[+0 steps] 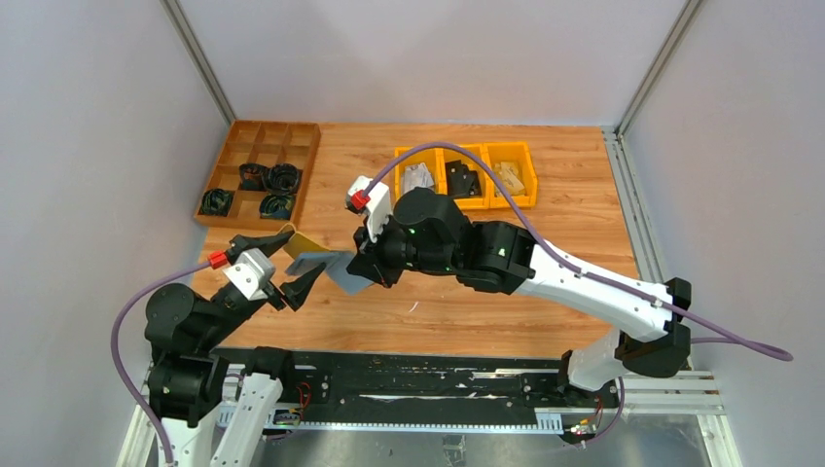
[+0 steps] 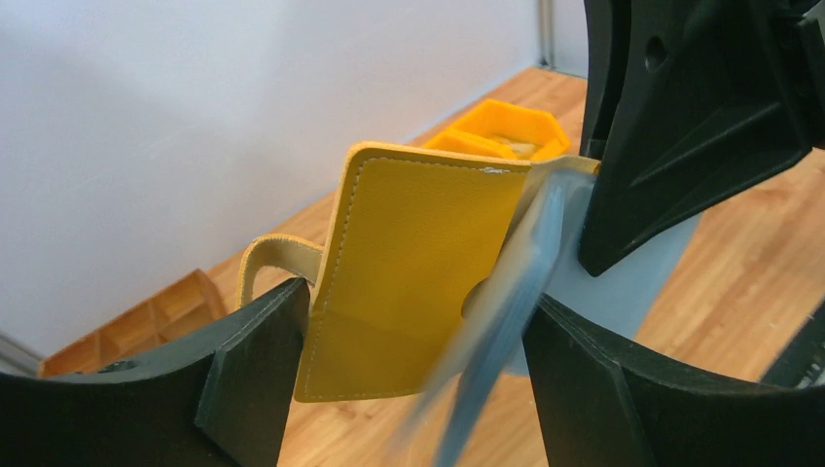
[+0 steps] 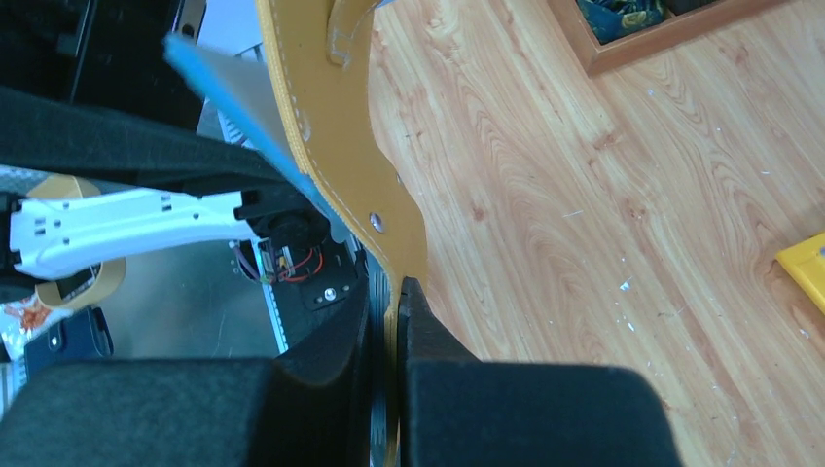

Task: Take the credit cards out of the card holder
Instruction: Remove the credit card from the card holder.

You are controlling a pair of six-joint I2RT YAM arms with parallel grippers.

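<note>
The mustard-yellow card holder [image 1: 313, 242] hangs open above the table between the two arms. My right gripper [image 1: 365, 263] is shut on it; in the right wrist view its fingertips [image 3: 413, 302] pinch the holder's yellow edge [image 3: 340, 146]. The holder's grey-blue side, motion-blurred, shows as a pale sheet [image 1: 342, 272] from above. My left gripper [image 2: 418, 302] is open, one finger [image 2: 243, 379] beside the holder's flap and the other finger [image 2: 623, 389] beside the grey-blue side. The grey-blue side also shows in the right wrist view.
A wooden compartment tray [image 1: 258, 170] holding black coiled items sits at the back left. A row of yellow bins [image 1: 467, 173] with small parts stands at the back middle. The right arm reaches across the table's centre.
</note>
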